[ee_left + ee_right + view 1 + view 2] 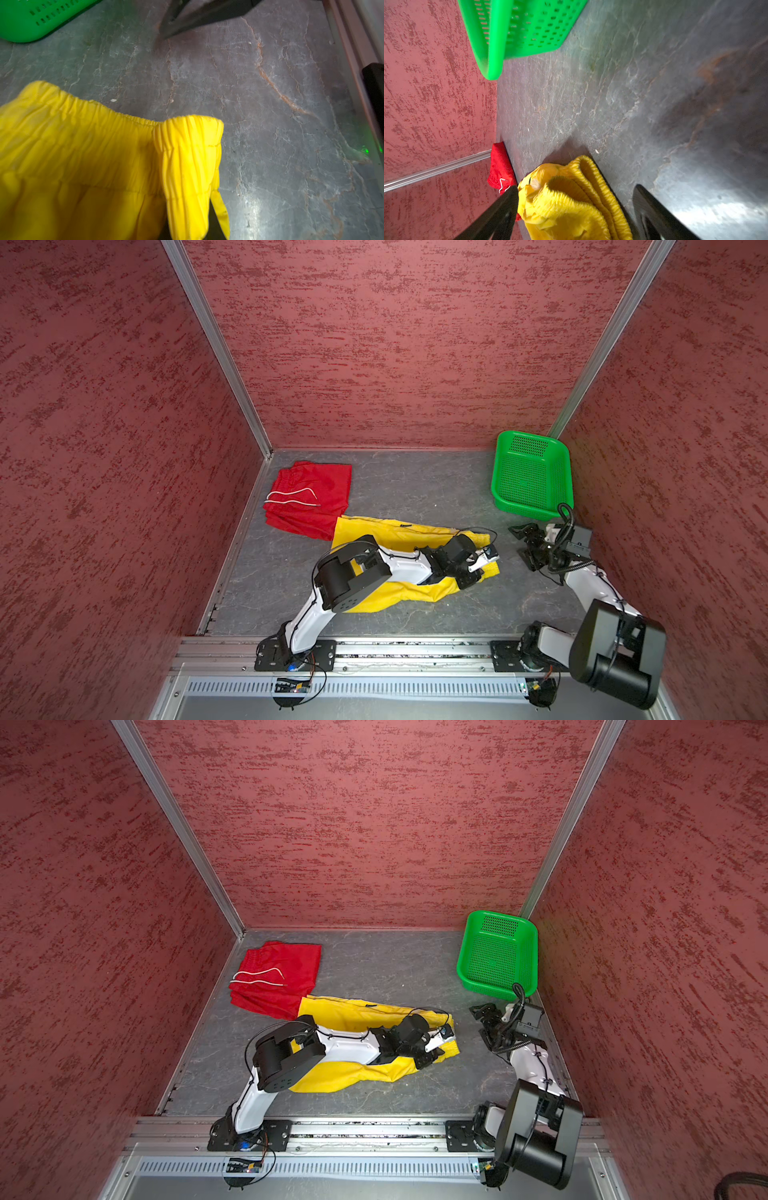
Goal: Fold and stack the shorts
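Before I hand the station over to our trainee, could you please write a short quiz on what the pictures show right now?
1. True or false: the red shorts lie folded, outside the green basket.
2. Which pincer is clamped on the waistband of the yellow shorts? A) left B) right C) neither
3. Fill in: the right pincer sits apart from the cloth with its jaws ___.

Key: 1 true. 2 A: the left wrist view shows the left pincer with the waistband bunched between its fingers. 3 open.
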`<state>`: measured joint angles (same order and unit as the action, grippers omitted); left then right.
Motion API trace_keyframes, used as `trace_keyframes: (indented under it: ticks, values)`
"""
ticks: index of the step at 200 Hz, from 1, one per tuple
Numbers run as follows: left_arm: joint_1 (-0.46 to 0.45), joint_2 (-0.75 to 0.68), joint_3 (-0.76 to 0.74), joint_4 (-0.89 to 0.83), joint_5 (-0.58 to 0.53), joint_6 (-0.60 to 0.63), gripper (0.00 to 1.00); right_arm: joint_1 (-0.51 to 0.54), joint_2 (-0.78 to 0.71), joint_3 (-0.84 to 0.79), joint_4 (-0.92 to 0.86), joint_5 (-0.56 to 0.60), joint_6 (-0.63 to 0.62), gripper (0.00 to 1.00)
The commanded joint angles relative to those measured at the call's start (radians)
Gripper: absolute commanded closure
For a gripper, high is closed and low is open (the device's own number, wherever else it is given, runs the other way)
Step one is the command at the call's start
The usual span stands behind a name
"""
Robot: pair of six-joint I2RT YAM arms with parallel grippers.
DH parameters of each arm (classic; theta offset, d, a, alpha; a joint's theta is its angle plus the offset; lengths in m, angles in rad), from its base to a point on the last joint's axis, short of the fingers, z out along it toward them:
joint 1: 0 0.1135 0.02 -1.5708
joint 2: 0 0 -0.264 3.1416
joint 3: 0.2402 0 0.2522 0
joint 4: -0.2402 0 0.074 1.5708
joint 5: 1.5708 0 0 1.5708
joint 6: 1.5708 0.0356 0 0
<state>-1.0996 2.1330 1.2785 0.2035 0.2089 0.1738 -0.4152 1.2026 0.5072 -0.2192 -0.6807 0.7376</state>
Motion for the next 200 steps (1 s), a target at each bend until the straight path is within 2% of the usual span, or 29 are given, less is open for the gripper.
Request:
trace_keyframes:
  ticks: [1,60,112,129,138,156,168,185,200]
  values:
    - [0.018,-0.041,-0.043,0.111,0.084,-0.073,0.95,-0.001,0.029,-0.038,-0.043,-0.106,0.023,0.12]
    - [0.024,-0.048,-0.060,0.158,0.119,-0.079,0.95,0.060,0.047,-0.121,0.019,-0.236,0.088,0.11]
    - [0.023,-0.048,-0.063,0.169,0.113,-0.075,0.95,0.164,0.099,-0.129,0.099,-0.284,0.148,0.11]
    - [0.023,-0.048,-0.061,0.170,0.115,-0.073,0.94,0.186,0.127,-0.134,0.138,-0.297,0.168,0.14]
    - [0.022,-0.048,-0.059,0.166,0.118,-0.066,0.93,0.195,0.136,-0.134,0.159,-0.298,0.177,0.21]
    - [0.015,-0.055,-0.045,0.129,0.121,-0.044,0.86,0.197,0.140,-0.124,0.173,-0.280,0.175,0.58]
    - [0.015,-0.069,-0.044,0.099,0.121,-0.041,0.74,0.197,0.125,-0.101,0.116,-0.238,0.140,0.74]
    - [0.025,-0.114,-0.063,0.071,0.115,-0.063,0.54,0.199,0.080,-0.049,-0.034,-0.156,0.055,0.85]
    - [0.042,-0.163,-0.095,0.060,0.112,-0.123,0.45,0.199,0.033,0.008,-0.177,-0.069,-0.024,0.92]
